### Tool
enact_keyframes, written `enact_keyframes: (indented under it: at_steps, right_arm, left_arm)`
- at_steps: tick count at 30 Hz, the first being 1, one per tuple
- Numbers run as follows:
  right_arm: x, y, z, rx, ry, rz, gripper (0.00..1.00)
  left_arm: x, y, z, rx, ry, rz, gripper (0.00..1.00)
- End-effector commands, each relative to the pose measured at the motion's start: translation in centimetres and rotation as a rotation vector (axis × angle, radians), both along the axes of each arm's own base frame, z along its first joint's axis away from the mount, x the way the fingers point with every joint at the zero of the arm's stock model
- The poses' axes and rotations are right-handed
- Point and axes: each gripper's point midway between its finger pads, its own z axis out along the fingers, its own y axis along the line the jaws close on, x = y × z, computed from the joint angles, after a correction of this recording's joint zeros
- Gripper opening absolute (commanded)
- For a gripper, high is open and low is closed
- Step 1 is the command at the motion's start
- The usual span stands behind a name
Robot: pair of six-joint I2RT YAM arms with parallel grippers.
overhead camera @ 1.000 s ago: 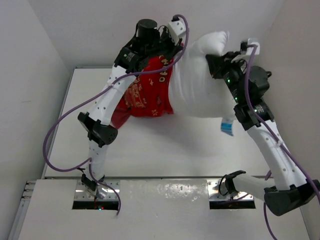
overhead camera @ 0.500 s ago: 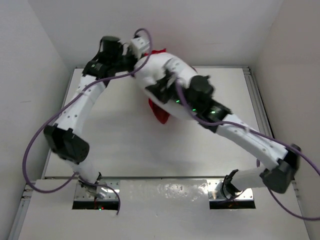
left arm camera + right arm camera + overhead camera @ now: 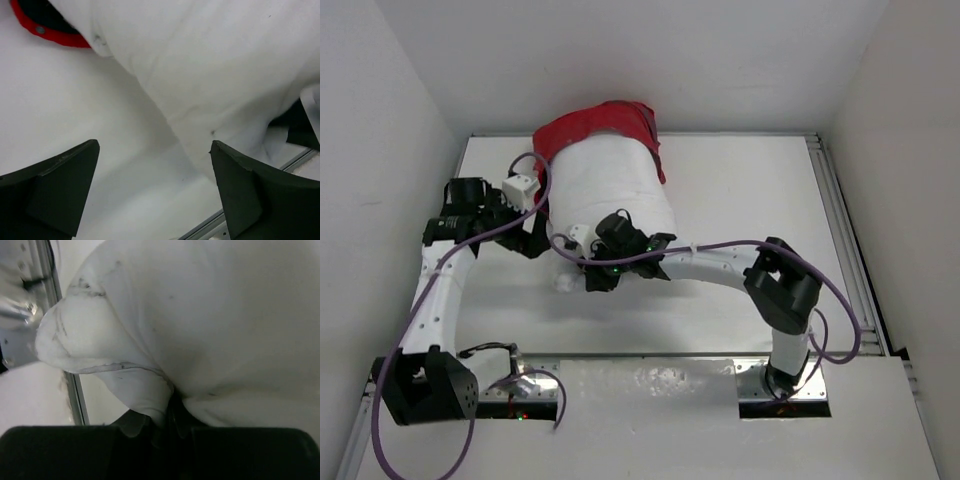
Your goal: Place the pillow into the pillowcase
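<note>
Although the left pincer (image 3: 154,146) stands spread and empty at the left flank of the plump white pillow (image 3: 612,195), the bright red printed pillowcase (image 3: 588,128) sheathes only its far end, upper centre of the white table (image 3: 750,200). Insertion looks half done, so the next move is probably to regrip the red hem and draw it nearer. The right pincer (image 3: 167,412) pinches the pillow's near corner. Half a second earlier both arms held the bundle aloft; now it lies flat.

Centre blocked by pillow (image 3: 610,190); passage over table (image 3: 750,190) right.

The pillow (image 3: 610,190) is matt white cloth, faintly smudged; the pillowcase (image 3: 585,128) is red cloth; the table (image 3: 750,190) looks smooth, matt white.
</note>
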Motion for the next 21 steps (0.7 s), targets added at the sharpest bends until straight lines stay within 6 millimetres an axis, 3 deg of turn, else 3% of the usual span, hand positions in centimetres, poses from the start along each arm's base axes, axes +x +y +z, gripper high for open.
enact_keyframes:
  at_steps: [1,2,4,5,7,8,10,12,14,15,16,17,18,19,20,21]
  right_arm:
    - [-1.9,-2.7,-0.5,-0.028,0.091,0.030,0.00]
    - [-2.3,-3.3,-0.9,-0.045,0.102,0.031,0.00]
    - [-2.8,-4.4,-1.0,-0.056,0.125,0.037,0.12]
    - [-3.2,-5.0,-0.6,-0.049,0.132,0.034,0.37]
    - [-3.4,-5.8,0.0,-0.026,0.163,0.020,0.65]
    - [-3.3,-5.9,1.4,0.007,0.155,0.014,0.77]
    - [-3.0,-6.2,3.1,0.056,0.167,-0.018,0.88]
    - [-2.5,-6.3,6.2,0.136,0.148,-0.042,0.99]
    - [-1.5,-6.4,9.2,0.223,0.157,-0.089,0.99]
    - [-1.2,-6.7,11.4,0.277,0.144,-0.101,0.84]
    - [-0.2,-7.1,13.0,0.331,0.160,-0.141,0.64]
    - [0.3,-7.4,14.2,0.367,0.168,-0.165,0.43]
    - [0.9,-8.1,15.5,0.403,0.172,-0.205,0.31]
    - [2.5,-8.9,16.8,0.465,0.170,-0.260,0.27]
    - [3.5,-9.6,17.3,0.487,0.168,-0.306,0.27]
    - [4.4,-10.2,17.6,0.502,0.168,-0.348,0.43]
  left_arm:
    - [-0.3,0.9,2.3,0.019,-0.093,-0.015,0.94]
    - [0.0,1.2,3.0,0.022,-0.117,-0.005,0.94]
    - [1.0,1.4,4.5,0.022,-0.168,0.012,0.97]
    - [2.3,1.8,5.6,0.029,-0.231,0.031,0.96]
    - [4.3,2.3,6.4,0.035,-0.276,0.074,0.88]
    - [5.9,2.1,7.7,0.046,-0.352,0.068,0.84]
    - [8.3,1.7,8.3,0.063,-0.399,0.047,0.79]
    - [11.2,0.5,9.2,0.065,-0.462,0.012,0.79]
    - [13.5,-0.4,10.4,0.081,-0.521,0.003,0.79]
    - [15.2,-0.6,11.1,0.095,-0.541,0.006,0.80]
    - [16.5,0.2,11.6,0.131,-0.559,0.035,0.79]
    - [17.8,-1.9,10.7,0.142,-0.543,-0.013,0.79]
    - [19.0,-2.4,13.0,0.169,-0.600,-0.030,0.79]
    - [19.8,-3.5,13.1,0.189,-0.595,-0.041,0.78]
    - [21.2,-4.2,11.6,0.204,-0.560,-0.055,0.78]
    - [22.3,-5.0,13.9,0.212,-0.608,-0.060,0.78]
